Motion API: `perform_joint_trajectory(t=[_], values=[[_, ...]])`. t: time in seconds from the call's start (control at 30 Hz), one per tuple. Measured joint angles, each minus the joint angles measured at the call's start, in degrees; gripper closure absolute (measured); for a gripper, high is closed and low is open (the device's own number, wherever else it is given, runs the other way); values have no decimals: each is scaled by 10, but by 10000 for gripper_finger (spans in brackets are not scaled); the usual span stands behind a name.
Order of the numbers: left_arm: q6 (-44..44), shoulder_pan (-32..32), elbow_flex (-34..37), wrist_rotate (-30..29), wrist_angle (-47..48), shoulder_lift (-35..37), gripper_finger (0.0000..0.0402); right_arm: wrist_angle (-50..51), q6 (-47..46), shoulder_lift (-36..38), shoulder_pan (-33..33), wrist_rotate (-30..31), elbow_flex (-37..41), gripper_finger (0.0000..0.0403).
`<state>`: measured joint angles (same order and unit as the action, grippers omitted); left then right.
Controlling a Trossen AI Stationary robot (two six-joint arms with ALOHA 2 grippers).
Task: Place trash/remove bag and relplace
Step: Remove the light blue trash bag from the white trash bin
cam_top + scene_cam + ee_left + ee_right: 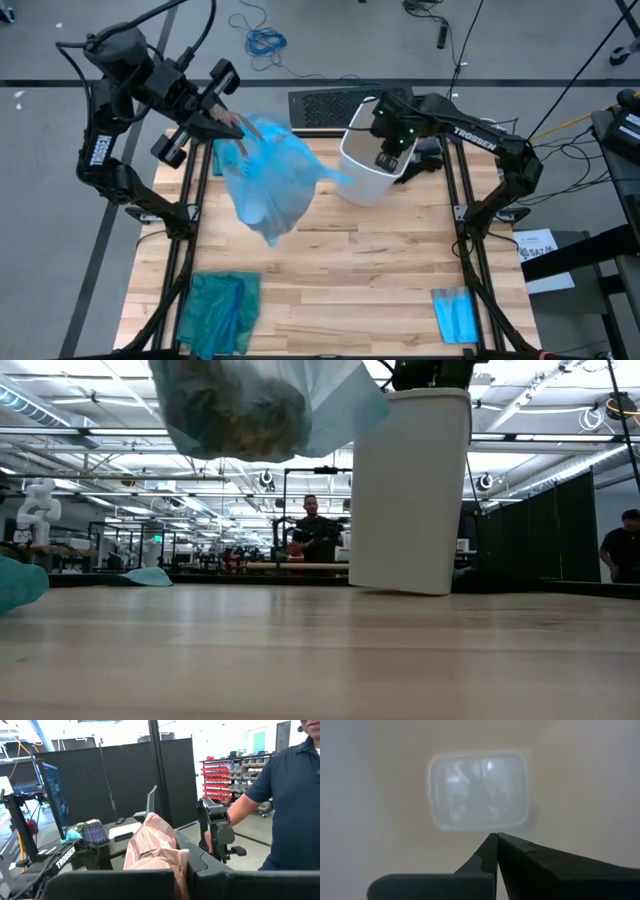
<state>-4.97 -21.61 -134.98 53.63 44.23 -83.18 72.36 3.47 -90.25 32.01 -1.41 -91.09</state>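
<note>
Left hand [232, 120] clamped fully shut on the bunched top of the large crinkly translucent light-blue plastic bag [265, 180], which hangs lifted clear above the wooden tabletop [340, 270], dark trash lump [240, 415] inside. Right hand [388, 158] closed fingertip to fingertip, gripping nothing, poked inside the white plastic bin [365, 170] just beside the bag.
</note>
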Motion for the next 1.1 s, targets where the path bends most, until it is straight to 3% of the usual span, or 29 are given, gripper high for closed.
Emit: perform_joint_trajectory(t=[0.47,0.6,0.83,0.97,1.1], values=[[13,0,0,-44,-15,0,402,-74,-13,62,-7,-31,-14,403],[51,0,0,-46,-95,-3,402,-68,-13,96,-7,-31,-51,403],[158,0,-1,-47,-327,-15,402,-88,-29,151,-30,-34,-148,403],[163,2,-1,-89,-211,-26,402,-148,-44,170,-75,-91,-176,403],[163,17,0,-112,-258,-52,402,-251,-47,169,-139,-141,-177,403]])
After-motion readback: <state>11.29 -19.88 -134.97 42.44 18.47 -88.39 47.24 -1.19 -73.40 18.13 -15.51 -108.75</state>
